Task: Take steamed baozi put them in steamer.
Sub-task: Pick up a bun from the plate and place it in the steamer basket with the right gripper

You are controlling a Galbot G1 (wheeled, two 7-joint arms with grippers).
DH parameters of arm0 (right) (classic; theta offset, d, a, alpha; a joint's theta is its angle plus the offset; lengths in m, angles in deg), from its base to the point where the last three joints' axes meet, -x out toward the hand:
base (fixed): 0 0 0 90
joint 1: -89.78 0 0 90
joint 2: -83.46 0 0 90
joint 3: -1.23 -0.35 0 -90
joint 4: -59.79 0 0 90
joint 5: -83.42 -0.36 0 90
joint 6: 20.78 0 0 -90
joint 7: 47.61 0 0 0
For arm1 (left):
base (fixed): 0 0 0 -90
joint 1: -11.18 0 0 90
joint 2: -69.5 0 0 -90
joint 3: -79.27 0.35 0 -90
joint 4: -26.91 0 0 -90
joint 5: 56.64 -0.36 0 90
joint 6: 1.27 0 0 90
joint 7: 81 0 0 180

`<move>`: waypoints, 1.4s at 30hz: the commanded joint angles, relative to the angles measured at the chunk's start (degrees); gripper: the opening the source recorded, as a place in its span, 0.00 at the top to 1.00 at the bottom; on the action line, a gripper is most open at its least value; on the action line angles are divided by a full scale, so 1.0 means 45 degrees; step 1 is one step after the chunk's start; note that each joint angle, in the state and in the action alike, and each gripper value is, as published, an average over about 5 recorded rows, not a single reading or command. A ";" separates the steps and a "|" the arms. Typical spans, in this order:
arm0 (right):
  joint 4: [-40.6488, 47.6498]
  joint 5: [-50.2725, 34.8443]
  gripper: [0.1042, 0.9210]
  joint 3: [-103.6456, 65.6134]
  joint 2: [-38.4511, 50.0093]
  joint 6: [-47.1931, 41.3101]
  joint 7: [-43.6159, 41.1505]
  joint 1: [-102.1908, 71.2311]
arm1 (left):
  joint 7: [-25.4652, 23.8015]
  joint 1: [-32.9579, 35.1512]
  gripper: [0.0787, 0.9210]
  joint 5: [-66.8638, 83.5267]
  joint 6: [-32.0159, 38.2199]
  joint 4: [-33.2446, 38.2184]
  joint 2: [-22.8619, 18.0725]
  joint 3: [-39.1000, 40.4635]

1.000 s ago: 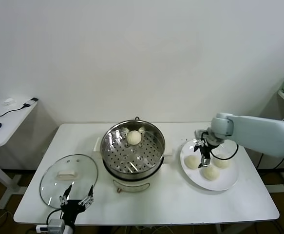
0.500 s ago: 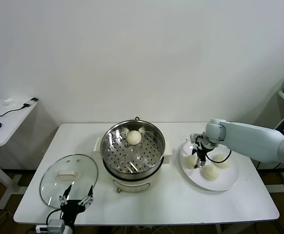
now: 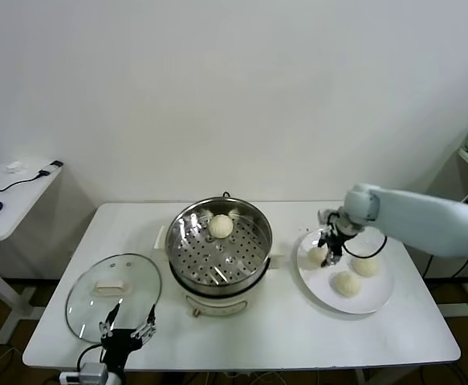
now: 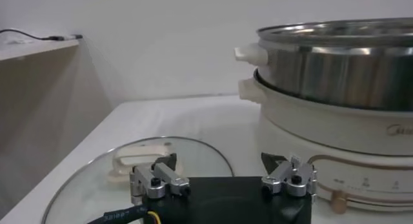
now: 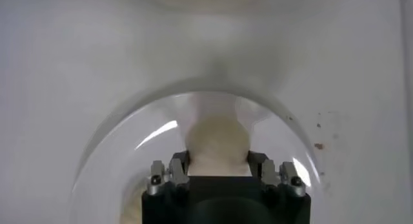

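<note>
- The right gripper [image 3: 327, 255] is sitting at the right of the head view, over the left part of the plate [image 3: 378, 303], its jaws closed in against the sides of one bun [image 3: 318, 255]; the right wrist view is showing that bun [image 5: 217, 143] pinched between the two fingers [image 5: 179, 166].
- Whether this bun is lifting off the plate or only being squeezed on it, I cannot tell.
- Two more buns are lying on the same plate, one [image 3: 346, 283] toward the lower right of the gripper and one [image 3: 366, 265] further right, both near the held bun but apart from it.
- The steamer [image 3: 218, 242] is standing at the centre of the head view, directly to the left of the held bun, with a strip of bare table [image 3: 290, 321] lying between its rim and the plate.
- One bun [image 3: 221, 225] is already resting on the perforated tray toward the back of the pot, leaving the front and middle of the tray free.
- So the carry looks like it is going leftward and up over the steel rim, and the right arm is clearly the nearer one for it.
- The left gripper [image 3: 126, 330] is waiting at the lower left, jaws spread wide and holding nothing, just over the near edge of the lid [image 3: 105, 281].
</note>
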 commanded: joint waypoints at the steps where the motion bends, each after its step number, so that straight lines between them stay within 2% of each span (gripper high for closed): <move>1: -0.2769 -0.4117 0.38 0.2512 -0.0270 -0.0390 -0.0138 0.6523 | -0.0006 -0.0003 0.12 -0.0026 -0.0011 0.0092 0.0008 0.0006; 8: -0.4817 -0.7011 0.38 0.1542 -0.2490 -0.2230 0.1708 0.7045 | -0.0019 -0.0009 0.12 0.0033 -0.0140 0.0391 0.0040 -0.0047; 15: -0.4617 -0.8151 0.38 0.0326 -0.5524 -0.3385 0.3414 0.4651 | -0.0023 -0.0020 0.12 0.0019 -0.0215 0.0596 0.0028 -0.0007; 22: -0.2667 -0.7296 0.38 -0.0085 -0.7124 -0.3699 0.3934 0.2374 | -0.0007 0.0080 0.12 -0.0015 -0.0206 0.0670 0.0007 -0.0055; 32: 0.0383 -0.5438 0.38 -0.0088 -0.8168 -0.3433 0.3814 0.0220 | -0.0018 0.0068 0.12 -0.0070 -0.0214 0.0631 -0.0043 -0.0015; 42: 0.1640 -0.5050 0.38 -0.0247 -0.8397 -0.2938 0.3557 -0.0671 | -0.0023 -0.0043 0.12 -0.0042 -0.0219 0.0486 -0.0045 -0.0014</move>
